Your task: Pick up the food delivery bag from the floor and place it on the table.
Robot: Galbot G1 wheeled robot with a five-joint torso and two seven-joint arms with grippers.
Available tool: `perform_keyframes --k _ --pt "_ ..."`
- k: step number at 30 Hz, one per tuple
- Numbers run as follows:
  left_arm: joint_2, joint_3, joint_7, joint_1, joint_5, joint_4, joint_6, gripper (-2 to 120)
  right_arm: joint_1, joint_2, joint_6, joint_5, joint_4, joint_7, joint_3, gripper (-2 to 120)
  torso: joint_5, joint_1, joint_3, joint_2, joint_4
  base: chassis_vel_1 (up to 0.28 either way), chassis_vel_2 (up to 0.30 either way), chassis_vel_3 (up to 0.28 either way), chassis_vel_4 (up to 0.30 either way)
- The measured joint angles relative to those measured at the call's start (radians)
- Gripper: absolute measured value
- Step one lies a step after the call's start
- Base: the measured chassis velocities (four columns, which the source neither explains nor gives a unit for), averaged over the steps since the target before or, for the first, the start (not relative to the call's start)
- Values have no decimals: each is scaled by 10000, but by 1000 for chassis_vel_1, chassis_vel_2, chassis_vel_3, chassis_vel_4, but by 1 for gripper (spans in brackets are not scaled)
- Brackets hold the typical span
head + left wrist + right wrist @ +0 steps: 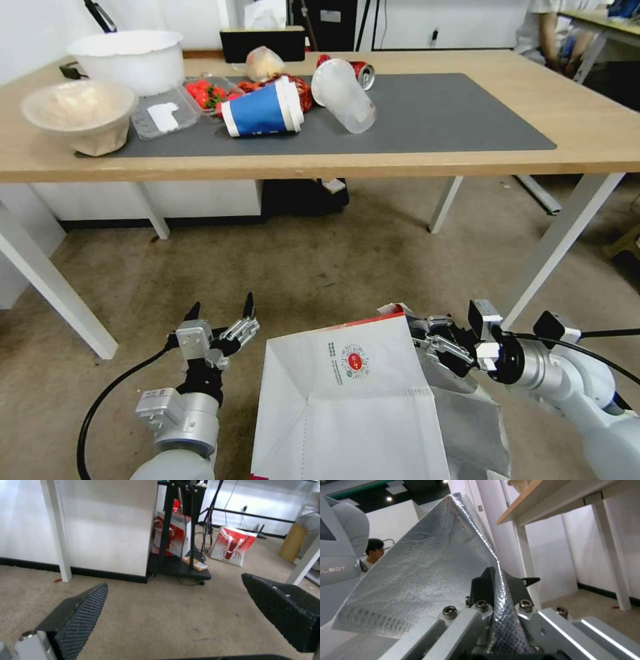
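The food delivery bag (347, 407) fills the bottom centre of the head view, white with a round red logo and a red top edge, held up in front of me. My right gripper (419, 337) is shut on the bag's upper right edge. In the right wrist view its dark fingers (483, 586) pinch the silver foil lining of the bag (430, 575). My left gripper (221, 312) hangs open to the left of the bag, apart from it, its textured pads (81, 616) spread over the beige floor (160, 620). Ahead stands the light-wood table (587, 133) with its dark grey mat (453, 120).
On the table's left half lie a tipped blue cup (263, 110), a clear plastic cup (343, 95), a red can (363, 72), two white bowls (80, 117), and a strawberry tray (207, 93). White table legs (563, 243) stand ahead on the right. Another red-and-white bag (233, 545) stands by a black stand.
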Motion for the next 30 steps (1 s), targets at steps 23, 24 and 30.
perform_keyframes --k 23,24,30 --pt "31 -4 -59 -165 -80 93 114 100 70 -47 1 22 -41 -18 -16 0 0 228 681 907 -1 0 0 0 0" --pt "32 -4 -60 -166 -80 93 117 100 70 -46 1 25 -38 -17 -16 0 0 247 725 970 -1 0 0 0 0" --pt "32 -5 -64 -167 -81 93 122 100 70 -48 1 28 -37 -14 -16 0 0 288 825 1106 -1 0 0 0 0"
